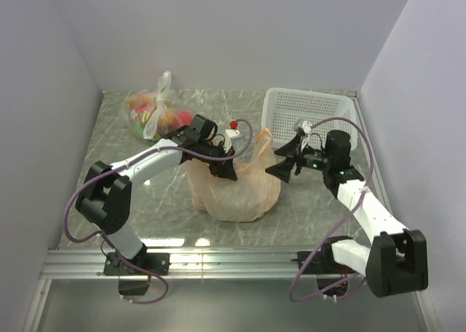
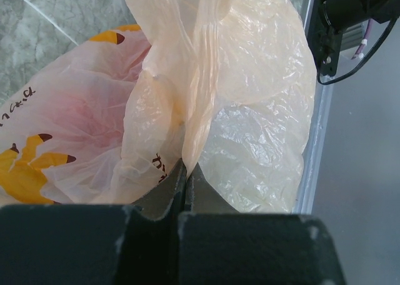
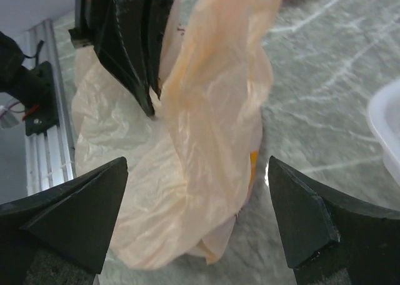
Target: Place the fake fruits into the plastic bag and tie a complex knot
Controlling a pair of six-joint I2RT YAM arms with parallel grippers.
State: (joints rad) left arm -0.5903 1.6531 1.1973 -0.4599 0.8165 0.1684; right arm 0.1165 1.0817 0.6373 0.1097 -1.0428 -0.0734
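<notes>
Now it looks like knot-tying time. The right gripper (image 3: 197,172) is wide open and holds nothing. A loose handle (image 3: 219,66) of the plastic bag (image 1: 237,190) stands just ahead, between its jaws. Beyond that, the left gripper (image 2: 184,169) pinches the bag's bunched top tight. Next, the right one should close on that handle. The bag looks thin, crinkly and peach.

2 robot arms (image 1: 142,163) (image 1: 368,210), 1 peach plastic bag (image 1: 234,192), 1 clear bag of mixed fruits (image 1: 149,113), 1 white basket (image 1: 285,108)
</notes>
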